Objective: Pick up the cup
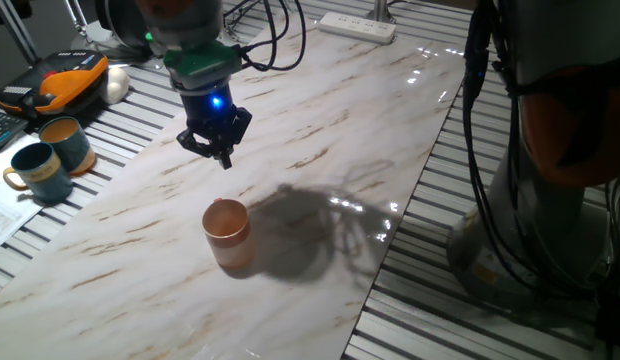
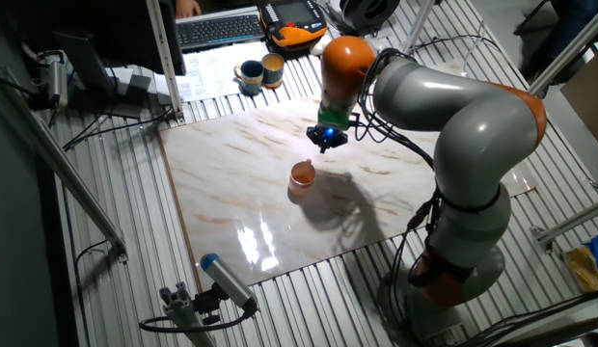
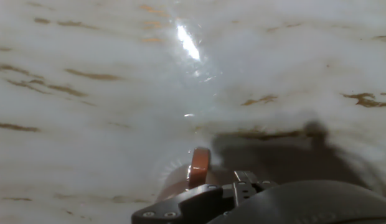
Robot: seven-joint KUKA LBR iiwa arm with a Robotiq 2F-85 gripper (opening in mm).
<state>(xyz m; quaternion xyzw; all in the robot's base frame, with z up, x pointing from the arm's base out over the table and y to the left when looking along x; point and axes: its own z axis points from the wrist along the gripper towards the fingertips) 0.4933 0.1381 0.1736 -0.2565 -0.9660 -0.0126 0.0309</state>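
The cup (image 1: 227, 235) is small and pinkish-tan with a handle on its far side. It stands upright on the marble tabletop (image 1: 320, 120) near its front part. It also shows in the other fixed view (image 2: 301, 175). My gripper (image 1: 220, 152) hangs above the table, behind and a little left of the cup, clear of it, and its fingers look shut and empty. It shows in the other fixed view (image 2: 325, 143) too. In the hand view the cup's handle and part of its body show at the bottom edge, half hidden by the hand's body.
A dark teal mug (image 1: 40, 172) and a teal mug with an orange inside (image 1: 68, 143) stand on the left, off the marble top. An orange and black device (image 1: 70, 80) lies behind them. A power strip (image 1: 358, 25) lies at the back. The marble's right edge (image 1: 410, 210) drops to slatted metal.
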